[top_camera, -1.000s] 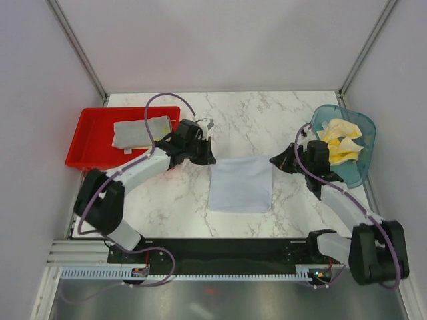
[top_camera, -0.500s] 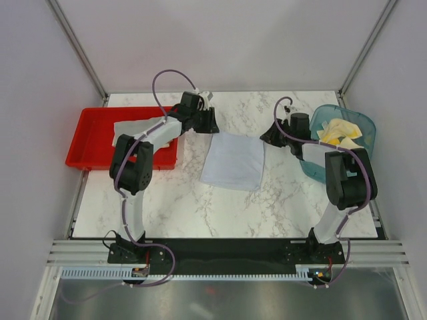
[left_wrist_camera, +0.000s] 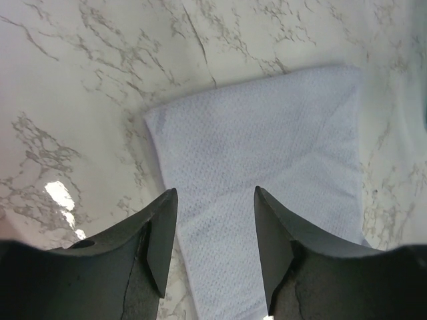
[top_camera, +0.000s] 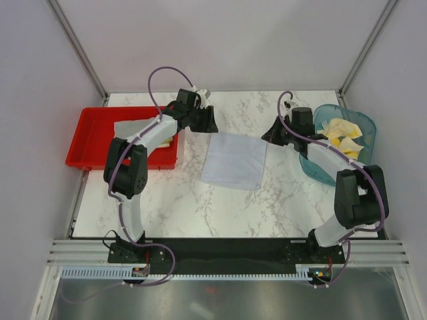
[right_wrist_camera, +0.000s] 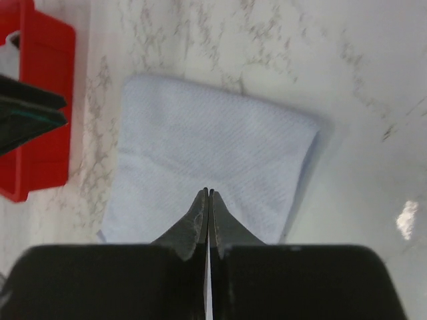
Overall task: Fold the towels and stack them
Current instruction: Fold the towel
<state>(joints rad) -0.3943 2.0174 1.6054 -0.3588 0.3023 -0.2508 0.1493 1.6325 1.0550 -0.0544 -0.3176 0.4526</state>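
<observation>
The desk (top_camera: 267, 193) is showing a white marble pattern under even light. Plain pale grey walls (top_camera: 220, 40) are closing it in on three sides.

One pale blue-grey woven towel (top_camera: 235, 160) is lying flat near the desk's middle, between the two arms and touching neither.

The left fingers (top_camera: 210, 125) are standing released above the towel's far left corner, with nothing between them. The right fingers (right_wrist_camera: 209, 200) are pressing clenched together over the towel's right side and are grasping nothing.

A red plastic tray (top_camera: 90, 137) is sitting at the left edge of the desk. It is holding a folded light grey towel (top_camera: 127, 128). The left arm is crossing that towel and hiding its right part.

A translucent teal basket (top_camera: 367, 153) is sitting at the right edge. It is holding crumpled yellow and white towels (top_camera: 341, 137), and their number cannot be told. The right arm is covering the basket's near left wall.

In both wrist views the fingers are cutting off the near edge of the central towel.
</observation>
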